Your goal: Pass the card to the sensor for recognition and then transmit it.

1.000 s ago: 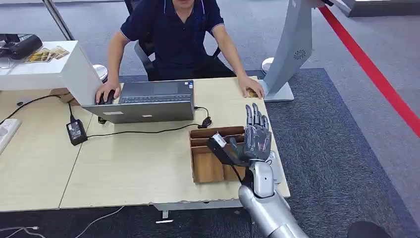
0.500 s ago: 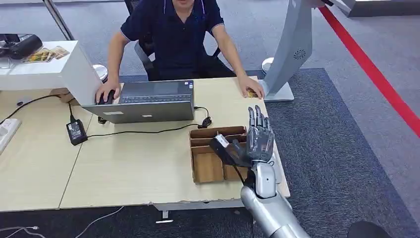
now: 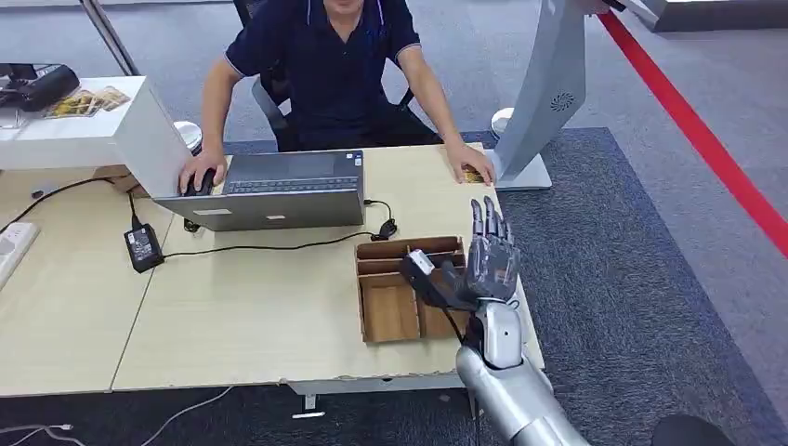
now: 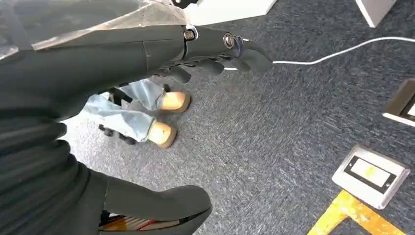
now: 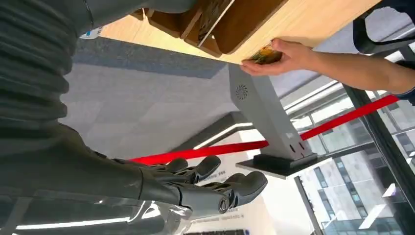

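Right hand: fingers straight and spread, holding nothing, hovering above the right end of the brown cardboard divider box on the pale wood-grain table; a thin card stands on edge in one slot of the box. Person's hand lies flat on another card at the table's far edge, near the smooth grey slanted sensor stand. Left hand hangs over coarse grey carpet, fingers loosely extended, nothing in them.
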Controlling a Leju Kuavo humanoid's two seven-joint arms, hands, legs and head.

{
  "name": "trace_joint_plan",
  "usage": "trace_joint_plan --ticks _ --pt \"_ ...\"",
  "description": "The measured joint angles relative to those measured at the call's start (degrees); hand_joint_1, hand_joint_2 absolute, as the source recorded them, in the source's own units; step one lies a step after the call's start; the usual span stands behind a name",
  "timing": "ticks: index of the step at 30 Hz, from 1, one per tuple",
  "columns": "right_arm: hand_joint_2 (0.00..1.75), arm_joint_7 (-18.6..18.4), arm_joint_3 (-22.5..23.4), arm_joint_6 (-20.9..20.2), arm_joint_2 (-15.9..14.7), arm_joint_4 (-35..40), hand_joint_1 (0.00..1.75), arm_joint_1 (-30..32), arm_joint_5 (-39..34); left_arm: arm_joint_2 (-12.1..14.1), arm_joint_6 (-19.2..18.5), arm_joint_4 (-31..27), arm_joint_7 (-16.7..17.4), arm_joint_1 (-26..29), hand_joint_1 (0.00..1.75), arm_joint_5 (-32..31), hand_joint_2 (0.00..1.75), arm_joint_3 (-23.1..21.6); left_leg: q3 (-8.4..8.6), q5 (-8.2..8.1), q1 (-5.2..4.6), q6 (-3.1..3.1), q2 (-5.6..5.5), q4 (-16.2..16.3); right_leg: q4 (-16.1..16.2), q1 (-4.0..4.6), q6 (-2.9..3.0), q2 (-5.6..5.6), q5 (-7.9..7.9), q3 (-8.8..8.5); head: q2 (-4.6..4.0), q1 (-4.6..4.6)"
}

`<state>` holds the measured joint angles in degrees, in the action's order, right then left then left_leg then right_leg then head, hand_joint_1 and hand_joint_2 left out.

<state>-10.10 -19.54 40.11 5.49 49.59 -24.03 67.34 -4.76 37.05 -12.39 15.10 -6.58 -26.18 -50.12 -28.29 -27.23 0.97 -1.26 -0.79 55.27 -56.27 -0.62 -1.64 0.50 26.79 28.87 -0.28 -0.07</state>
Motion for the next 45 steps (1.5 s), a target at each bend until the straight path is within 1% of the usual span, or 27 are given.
trace_joint_plan --ticks 21,45 --pt "1.75 0.28 -0.02 0.00 -0.29 -0.15 0.00 -0.22 -1.60 0.00 0.00 0.00 -0.04 -0.13 0.00 0.00 1.75 -0.72 0.00 0.00 0.00 0.00 0.00 0.00 0.00 0.00 0.00 0.00 0.00 0.00 0.00 0.00" --pt "1.75 0.79 -0.09 0.00 -0.22 -0.15 0.00 -0.23 -1.84 0.00 -0.07 0.00 -0.04 -0.14 0.00 0.02 1.75 -0.92 -0.01 0.00 0.00 0.00 0.00 0.00 0.00 0.00 0.00 0.00 0.00 0.00 0.00 0.00"
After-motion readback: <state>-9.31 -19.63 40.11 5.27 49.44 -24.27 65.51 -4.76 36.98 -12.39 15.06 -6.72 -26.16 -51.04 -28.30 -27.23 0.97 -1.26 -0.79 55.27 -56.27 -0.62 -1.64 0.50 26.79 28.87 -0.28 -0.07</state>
